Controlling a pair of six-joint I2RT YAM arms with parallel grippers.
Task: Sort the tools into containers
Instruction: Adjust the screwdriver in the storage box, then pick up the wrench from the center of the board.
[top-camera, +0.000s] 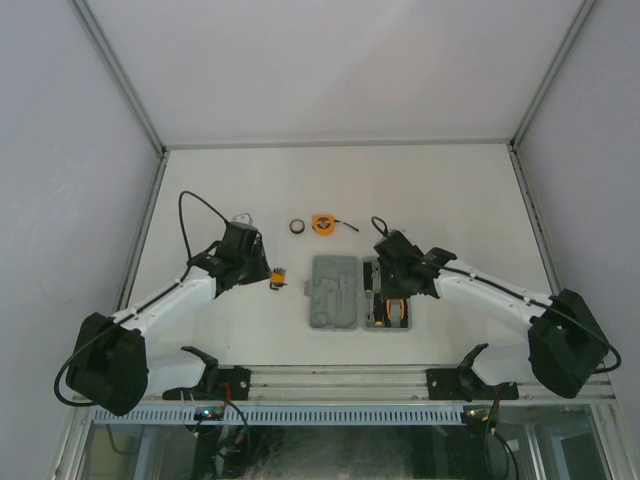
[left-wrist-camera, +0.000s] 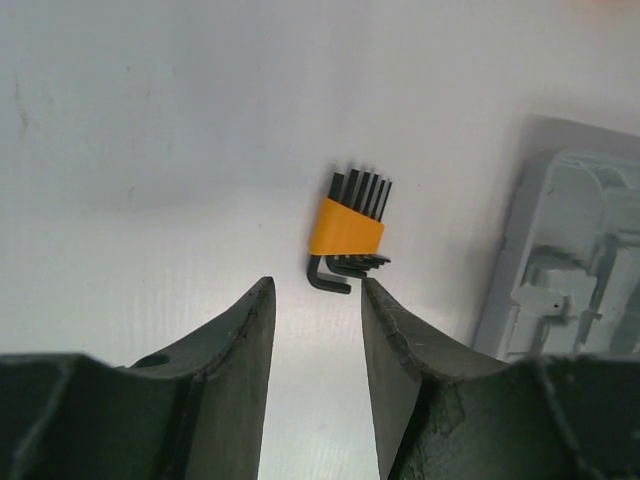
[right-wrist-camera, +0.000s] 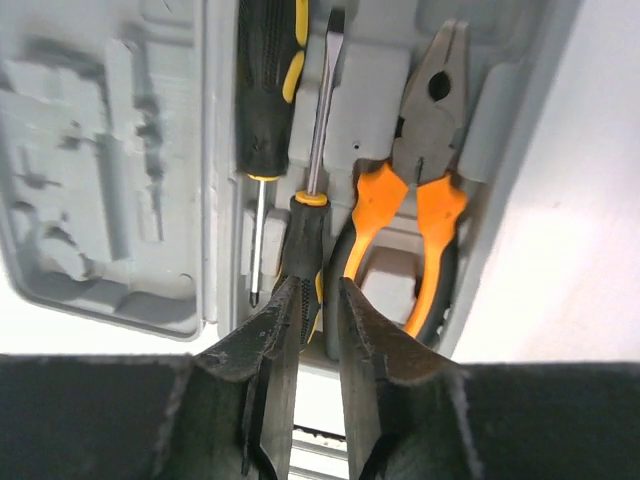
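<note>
The orange hex-key set (left-wrist-camera: 345, 230) lies on the white table just beyond my left gripper (left-wrist-camera: 315, 285), which is open and empty; from above, the hex-key set (top-camera: 279, 277) sits right of that gripper (top-camera: 266, 272). The grey tool case (top-camera: 335, 293) lies open. Its right half holds a black-and-yellow screwdriver (right-wrist-camera: 265, 90), a second screwdriver (right-wrist-camera: 308, 240) and orange-handled pliers (right-wrist-camera: 420, 190). My right gripper (right-wrist-camera: 320, 285) hovers over the second screwdriver's handle end, jaws narrowly apart, the handle partly under the left finger. A black ring (top-camera: 297, 227) and an orange tape measure (top-camera: 322, 225) lie behind the case.
The case's left half (right-wrist-camera: 100, 150) shows bare moulded recesses; its edge (left-wrist-camera: 580, 270) stands right of the hex keys. An aluminium rail (top-camera: 340, 378) runs along the near table edge. White walls enclose the table on three sides.
</note>
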